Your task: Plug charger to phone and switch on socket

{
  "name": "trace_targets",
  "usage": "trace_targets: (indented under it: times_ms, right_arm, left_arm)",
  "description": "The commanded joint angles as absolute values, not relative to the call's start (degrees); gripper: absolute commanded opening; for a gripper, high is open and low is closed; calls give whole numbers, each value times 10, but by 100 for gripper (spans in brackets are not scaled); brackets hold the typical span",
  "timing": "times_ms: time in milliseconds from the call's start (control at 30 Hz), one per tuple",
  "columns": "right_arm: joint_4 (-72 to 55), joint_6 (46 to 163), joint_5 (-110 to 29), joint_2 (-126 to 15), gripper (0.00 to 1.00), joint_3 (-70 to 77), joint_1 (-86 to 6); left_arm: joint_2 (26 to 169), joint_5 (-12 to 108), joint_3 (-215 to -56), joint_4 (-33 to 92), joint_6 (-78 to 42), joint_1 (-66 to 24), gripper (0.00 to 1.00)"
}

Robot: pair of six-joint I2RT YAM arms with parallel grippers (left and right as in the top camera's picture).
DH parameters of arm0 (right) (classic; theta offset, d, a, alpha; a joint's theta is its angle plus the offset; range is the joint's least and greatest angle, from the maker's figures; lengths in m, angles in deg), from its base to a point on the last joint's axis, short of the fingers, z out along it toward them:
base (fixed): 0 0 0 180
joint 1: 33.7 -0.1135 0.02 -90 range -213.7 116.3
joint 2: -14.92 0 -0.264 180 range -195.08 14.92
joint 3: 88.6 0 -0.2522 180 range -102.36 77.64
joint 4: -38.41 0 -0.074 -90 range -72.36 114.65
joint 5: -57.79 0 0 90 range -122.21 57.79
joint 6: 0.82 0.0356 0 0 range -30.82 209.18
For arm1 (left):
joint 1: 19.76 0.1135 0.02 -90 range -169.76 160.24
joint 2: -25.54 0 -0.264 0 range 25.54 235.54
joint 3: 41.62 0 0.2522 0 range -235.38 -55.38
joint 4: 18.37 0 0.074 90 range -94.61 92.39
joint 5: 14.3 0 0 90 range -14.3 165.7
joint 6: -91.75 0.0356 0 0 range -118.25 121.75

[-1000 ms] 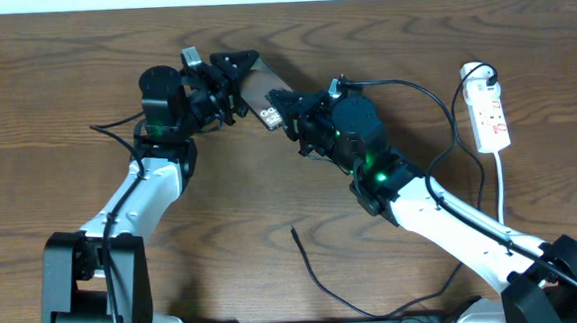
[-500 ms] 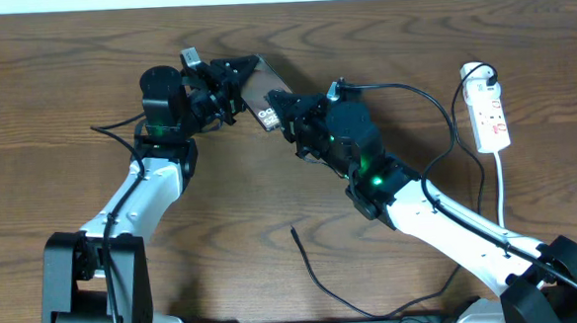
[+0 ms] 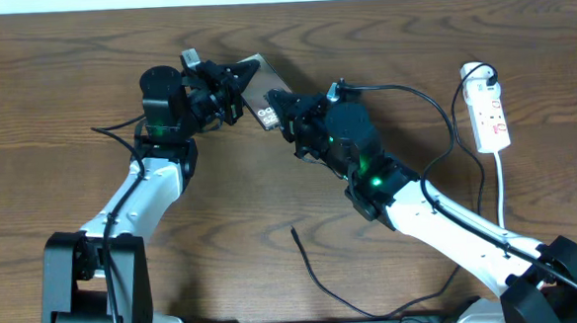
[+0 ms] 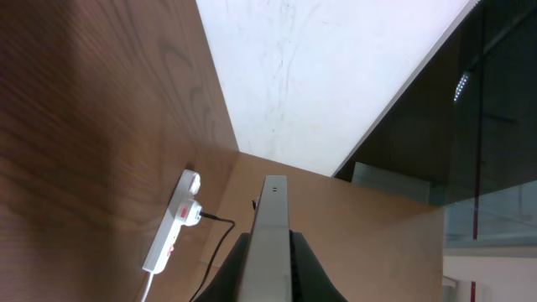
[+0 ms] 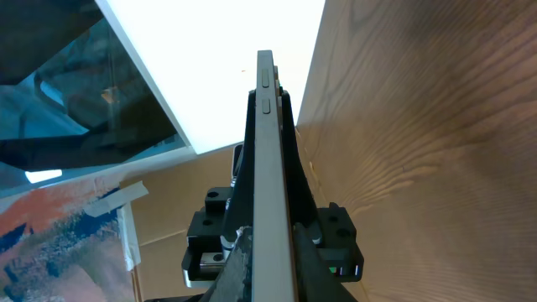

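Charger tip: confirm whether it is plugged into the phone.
No, the charger tip lies loose on the table, well apart from the phone.

No text can be read: the white lettering on the phone (image 3: 257,89) and the red marks on the socket (image 3: 490,116) are too small.

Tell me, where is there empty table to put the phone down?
Bare table lies left of the left arm, and between it and the right arm, above the charger tip. It is crowded at the top, where the left pincer and right pincer hold the phone, and by the socket on the right.
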State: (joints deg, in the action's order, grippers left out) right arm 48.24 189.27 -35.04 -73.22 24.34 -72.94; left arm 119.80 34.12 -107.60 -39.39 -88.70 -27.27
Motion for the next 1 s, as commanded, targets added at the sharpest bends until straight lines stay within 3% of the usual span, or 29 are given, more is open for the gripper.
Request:
trace_targets:
  times_ms: [0,167,200,300,467,567,867,967]
  right_arm:
    - [490,1885,-381,-728,2,233,-747]
    - [490,1886,-381,-728,2,233,-747]
    - [491,1886,-381,-728,7,233,-747]
    - [491,1886,-374,-728,29,233,-747]
    - [491,1886,-370,-728,79,233,-746]
    - [491,1886,-368,-728,98,233,-746]
    - [491,1875,-369,-728,99,233,-741]
    - [495,1792,-370,-728,99,233,-737]
  left_arm:
    - [1188,344,-1091,-396,-882,-276,8]
    - [1188,344,-1091,-396,-882,-276,8]
    - [1188,345,-1091,-396,-882,-276,7]
    - [1188,346,-1091,-396,-882,-276,7]
    - [1188,356,-1091,-396,-881,-276,7]
    - [1188,360,-1091,-396,-878,-270,7]
    - [1188,315,-1091,-390,-780,-188,8]
    - [1188,265,-1091,-390,-743,-148,7]
